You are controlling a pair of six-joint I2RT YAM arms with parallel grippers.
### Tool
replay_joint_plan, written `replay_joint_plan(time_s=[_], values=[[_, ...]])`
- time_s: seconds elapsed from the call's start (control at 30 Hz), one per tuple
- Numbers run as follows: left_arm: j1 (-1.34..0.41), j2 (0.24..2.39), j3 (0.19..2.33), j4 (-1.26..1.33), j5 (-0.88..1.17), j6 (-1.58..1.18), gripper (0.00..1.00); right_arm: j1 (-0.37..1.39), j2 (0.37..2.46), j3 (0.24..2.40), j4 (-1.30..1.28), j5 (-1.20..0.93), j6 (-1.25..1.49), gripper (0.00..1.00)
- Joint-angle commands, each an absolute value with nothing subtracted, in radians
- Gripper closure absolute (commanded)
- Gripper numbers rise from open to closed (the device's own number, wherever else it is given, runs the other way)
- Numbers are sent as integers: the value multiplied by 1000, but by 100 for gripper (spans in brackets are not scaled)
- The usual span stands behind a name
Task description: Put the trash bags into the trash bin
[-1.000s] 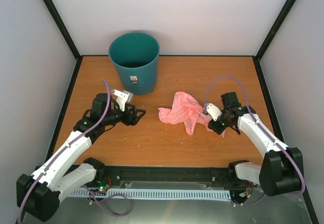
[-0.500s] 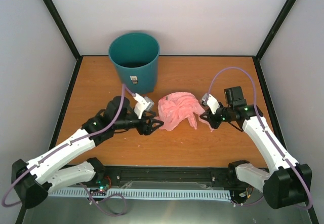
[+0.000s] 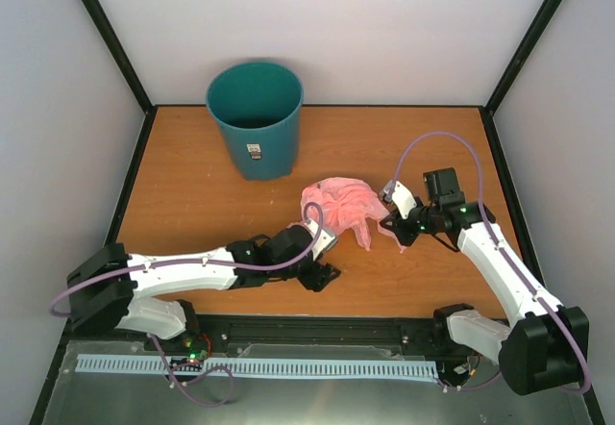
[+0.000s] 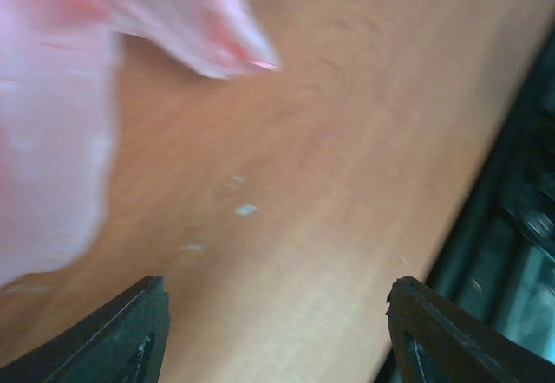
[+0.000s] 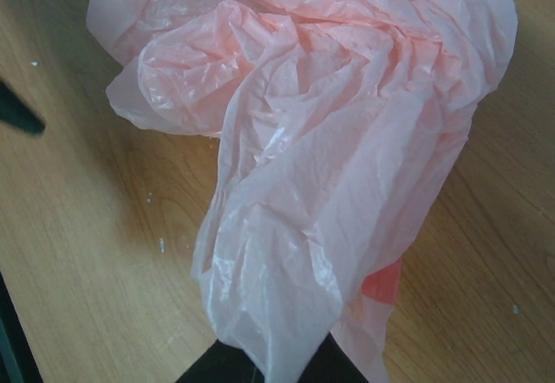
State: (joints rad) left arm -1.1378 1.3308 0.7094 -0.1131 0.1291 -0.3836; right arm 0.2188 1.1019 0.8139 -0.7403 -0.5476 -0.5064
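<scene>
The trash bag (image 3: 338,208), thin crumpled pink plastic, lies mid-table and fills the right wrist view (image 5: 329,140). My right gripper (image 3: 391,224) is shut on the bag's right-hand edge. In the right wrist view the film bunches between the dark fingers (image 5: 217,367) of the right gripper (image 5: 277,361). My left gripper (image 3: 323,275) sits low over the table, just in front of the bag. It is open, with bare wood between the fingers (image 4: 130,331) of the left gripper (image 4: 276,286). The pink bag (image 4: 52,123) shows at that view's upper left. The teal trash bin (image 3: 255,117) stands upright at the back left.
White enclosure walls with black corner posts (image 3: 108,36) close off the back and sides. The black rail (image 3: 317,331) holding the arm bases runs along the table's front edge (image 4: 512,218). The left arm (image 3: 183,269) lies stretched low across the front left of the table.
The right gripper shut on the bag's edge and pulled it slightly leftward. The left arm swung from beside the bin down to the front centre, its gripper narrowing a little but staying open.
</scene>
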Motion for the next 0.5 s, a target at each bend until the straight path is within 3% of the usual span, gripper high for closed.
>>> replay_joint_plan(time_s=[0.0,0.17,0.47], values=[[-1146,1246,705,-105,-256,-498,28,225,1054,791,-717,-507,-508,97],[-1134,1147,646,-101,-415,-503,16,224,1050,791,-731,-527,-527,97],[-1020,1347,672,46,-343,-453,15,224,1054,789,-738,-540,-542,97]])
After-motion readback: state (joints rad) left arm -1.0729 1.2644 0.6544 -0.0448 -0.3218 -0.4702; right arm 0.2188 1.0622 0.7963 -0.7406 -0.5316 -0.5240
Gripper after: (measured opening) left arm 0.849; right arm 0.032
